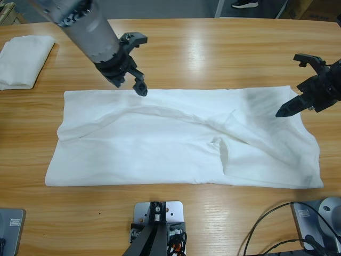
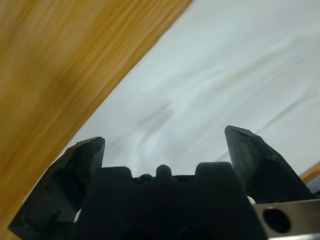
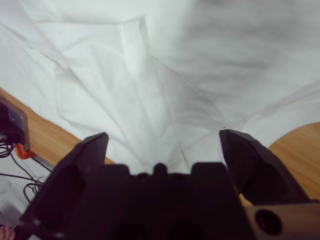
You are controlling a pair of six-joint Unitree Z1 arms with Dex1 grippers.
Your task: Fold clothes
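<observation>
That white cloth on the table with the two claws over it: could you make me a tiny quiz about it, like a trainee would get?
1. True or false: the left gripper has its jaws shut on the T-shirt.
2. Where does the folded white cloth lie? A) on the T-shirt B) apart, on the table C) in a gripper
3. Fill in: the right gripper has its jaws ___.

Key: 1 false; 2 B; 3 open.
</observation>
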